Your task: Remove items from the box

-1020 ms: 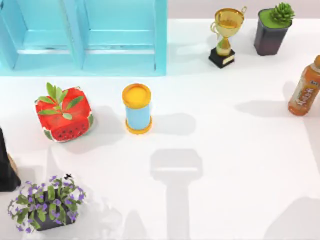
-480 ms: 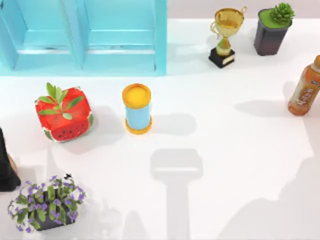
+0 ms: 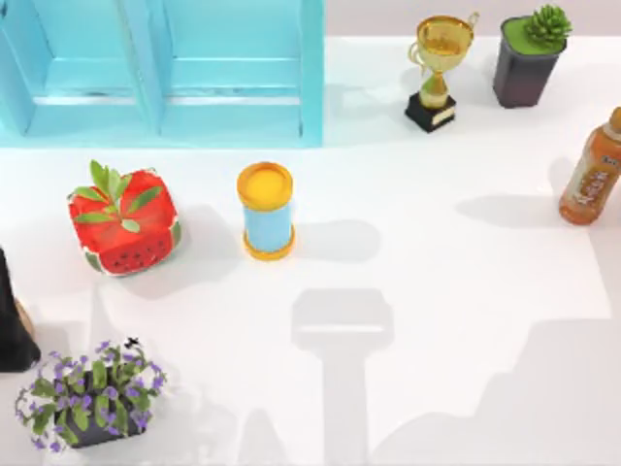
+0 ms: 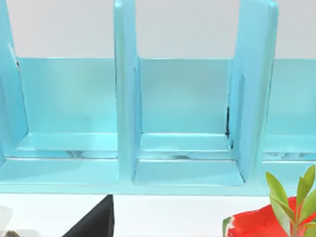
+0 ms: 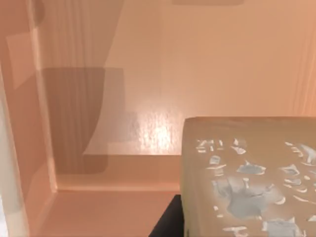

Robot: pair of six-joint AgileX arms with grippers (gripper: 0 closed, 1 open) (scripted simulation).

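Note:
In the right wrist view I look into the box point(image 5: 98, 74), whose smooth orange-tan walls and floor surround the camera. One item, a tan cardboard-coloured block point(image 5: 247, 177) with flaky white marks on top, is held in my right gripper, close in front of the camera. A dark edge of my right gripper point(image 5: 167, 223) shows right against the block's side. The left wrist view faces the blue shelf point(image 4: 182, 123).
On the table stand a blue cylinder with orange ends point(image 3: 266, 211), a watermelon cube point(image 3: 123, 220), a purple flower pot point(image 3: 89, 393), a trophy point(image 3: 439, 70), a potted succulent point(image 3: 527, 56), an orange bottle point(image 3: 594, 173), the blue shelf point(image 3: 165, 68) and a black object point(image 3: 12, 320).
The broad shadow at the table's lower right has spread leftward and upward across the white top. None of the objects on the table has moved.

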